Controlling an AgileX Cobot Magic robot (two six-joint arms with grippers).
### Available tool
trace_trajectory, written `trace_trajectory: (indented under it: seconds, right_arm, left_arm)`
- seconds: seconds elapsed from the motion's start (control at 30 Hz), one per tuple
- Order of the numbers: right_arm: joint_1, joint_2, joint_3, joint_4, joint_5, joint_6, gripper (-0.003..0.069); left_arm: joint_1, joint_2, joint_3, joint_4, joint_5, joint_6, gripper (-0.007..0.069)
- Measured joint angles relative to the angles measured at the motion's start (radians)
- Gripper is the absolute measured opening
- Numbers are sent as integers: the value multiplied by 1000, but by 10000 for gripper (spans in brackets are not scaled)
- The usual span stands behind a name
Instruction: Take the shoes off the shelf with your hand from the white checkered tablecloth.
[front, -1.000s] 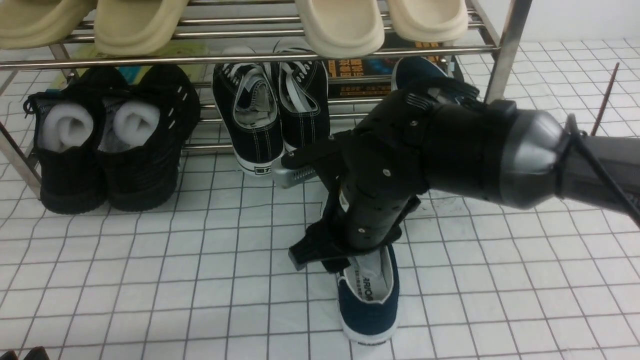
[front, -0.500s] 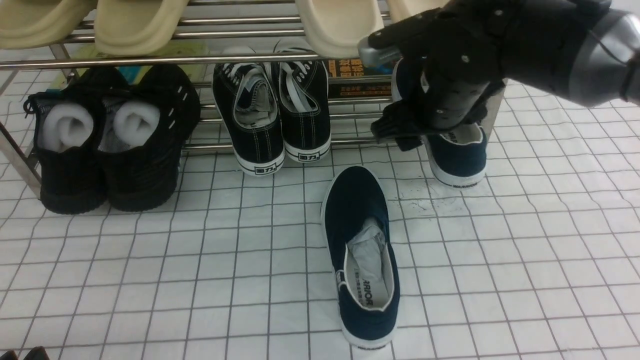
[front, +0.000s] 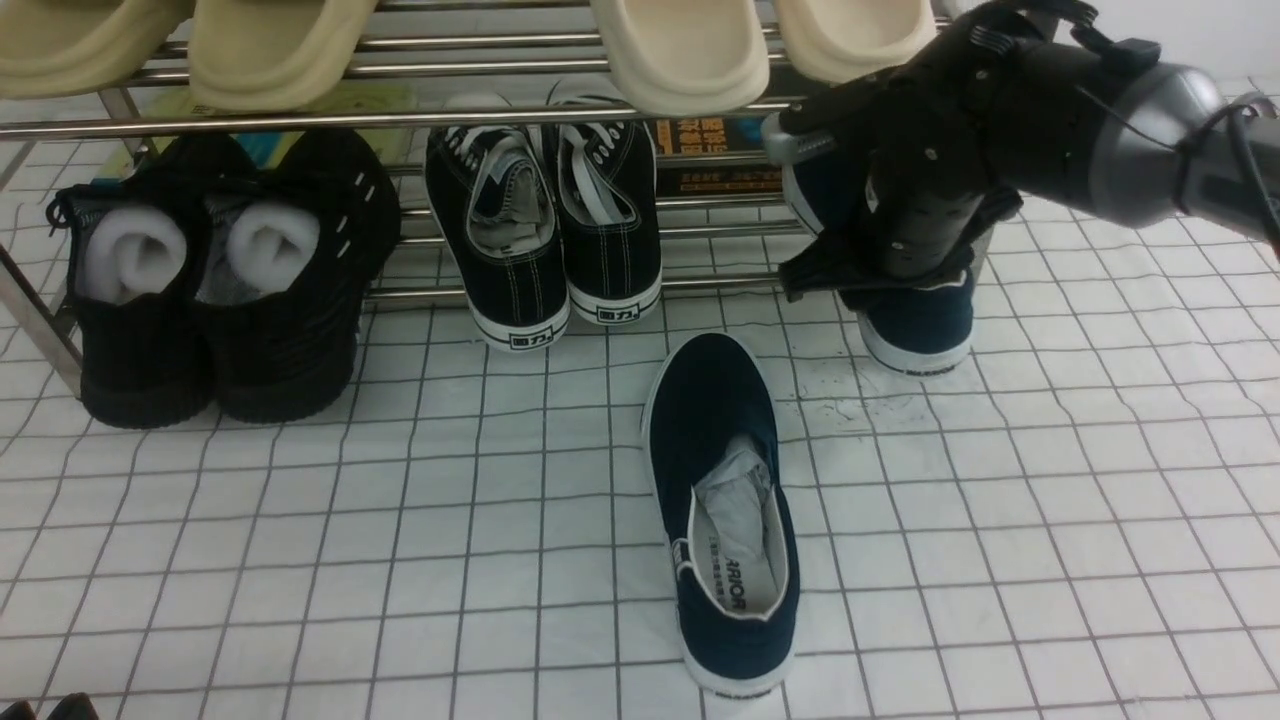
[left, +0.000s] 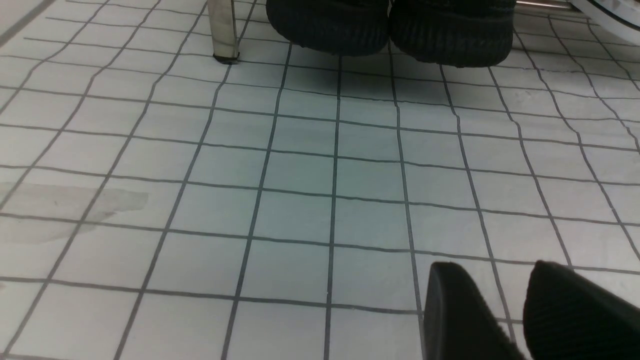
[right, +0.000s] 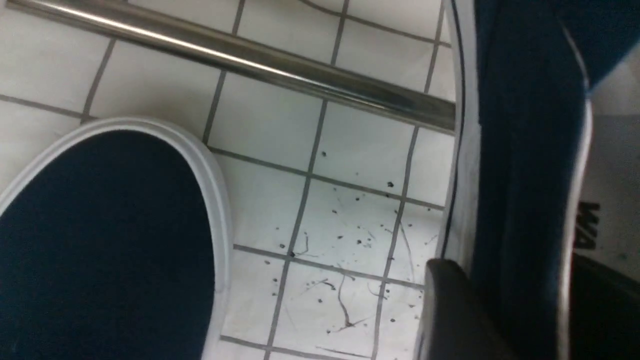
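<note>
Right end effector (front: 880, 285): fingers straddle navy canvas shoe wall (right: 525, 175), closure undetermined | shoe (front: 915, 315): upper right, at shelf (front: 400, 118) | second shoe (front: 725, 510): lower centre, checkered surface (front: 300, 520) | left end effector (left: 520, 310): narrowly parted, empty

The shelf (front: 500, 115) tubes are gleaming as polished metal. Matt navy canvas with smooth white rubber edging is covering the shoes (front: 730, 510), crumpled paper is filling one, and the wrinkled tablecloth (front: 1050, 520) is looking like woven cloth.
</note>
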Motion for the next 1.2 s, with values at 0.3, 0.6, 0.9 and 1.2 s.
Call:
trace_trajectory:
  seconds: [0.3,0.6,0.9,1.2]
  right_arm:
    - [25,-98,0,83,235,-94,13]
    - [106,-317,182,243,358,-56,13]
    - [177,-318,339,282,299,47,13]
    - [177,-316,370,235,141,151,13]
  left_arm:
    - [0,0,0,0,0,0,240]
    - [0,0,0,0,0,0,240]
    - [0,0,0,0,0,0,240]
    - [0,0,0,0,1,0,240]
